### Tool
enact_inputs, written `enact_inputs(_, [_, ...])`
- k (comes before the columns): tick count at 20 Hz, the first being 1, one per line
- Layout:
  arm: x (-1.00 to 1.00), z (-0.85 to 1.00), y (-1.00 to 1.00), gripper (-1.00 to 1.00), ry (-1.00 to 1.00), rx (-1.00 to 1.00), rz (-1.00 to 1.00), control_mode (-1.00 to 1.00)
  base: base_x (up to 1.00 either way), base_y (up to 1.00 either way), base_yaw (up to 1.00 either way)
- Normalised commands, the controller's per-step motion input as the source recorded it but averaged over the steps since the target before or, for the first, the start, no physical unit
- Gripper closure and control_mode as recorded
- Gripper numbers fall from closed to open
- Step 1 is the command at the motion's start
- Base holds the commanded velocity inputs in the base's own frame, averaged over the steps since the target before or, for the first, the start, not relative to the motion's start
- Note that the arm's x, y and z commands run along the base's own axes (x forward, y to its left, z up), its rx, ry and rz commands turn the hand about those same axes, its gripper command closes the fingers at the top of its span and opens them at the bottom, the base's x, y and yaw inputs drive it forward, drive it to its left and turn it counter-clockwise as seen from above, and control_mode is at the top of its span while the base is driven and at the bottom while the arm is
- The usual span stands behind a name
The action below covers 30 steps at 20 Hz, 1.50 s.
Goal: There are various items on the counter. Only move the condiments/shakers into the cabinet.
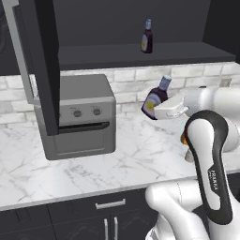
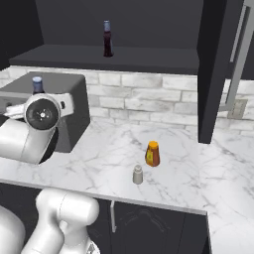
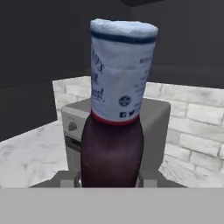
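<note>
White marble counter (image 1: 93, 164) with grey veins runs under a pale brick wall, and above it I see the black upper cabinet (image 1: 140, 56) with its dark shelf. One small dark brown bottle (image 1: 147, 37) with a pale blue cap and yellow label stands upright on that shelf. A second dark brown bottle (image 1: 156, 97) of the same kind hangs in the air above the counter, tilted, below the shelf's front edge and to the right of the grey toaster oven (image 1: 79, 117). My gripper (image 1: 161, 110) is closed on this second bottle around its lower body; in the hand view the bottle rises straight up from between the finger tips, with the oven behind it. On the counter, well apart from the arm, I see a tiny beige-grey shaker (image 2: 138, 174) upright, and just beside it the small orange rounded thing (image 2: 153, 154) with a yellow label. The cabinet's tall dark door (image 1: 40, 61), edged in grey, stands open on the left.
</note>
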Motion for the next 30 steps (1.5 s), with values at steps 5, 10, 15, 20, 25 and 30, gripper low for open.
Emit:
enact_inputs(5, [-0.10, 0.52, 0.02, 1.00, 0.16, -0.06, -0.18, -1.00, 0.00, 0.00, 0.00])
enact_inputs(10, [-0.08, 0.12, 0.00, 1.00, 0.03, -0.09, -0.22, -1.00, 0.00, 0.00, 0.00])
enact_inputs(15, [0.09, 0.00, 0.13, 1.00, 0.03, -0.13, -0.01, -1.00, 0.00, 0.00, 0.00])
enact_inputs(20, [-0.17, 0.30, 0.02, 1.00, -0.14, 0.00, -0.02, -1.00, 0.00, 0.00, 0.00])
enact_inputs(25, [-0.24, 0.75, 0.00, 1.00, -0.27, 0.03, -0.07, -1.00, 0.00, 0.00, 0.00])
enact_inputs(30, [0.22, 0.37, 0.00, 1.00, -0.05, 0.01, -0.16, -1.00, 0.00, 0.00, 0.00])
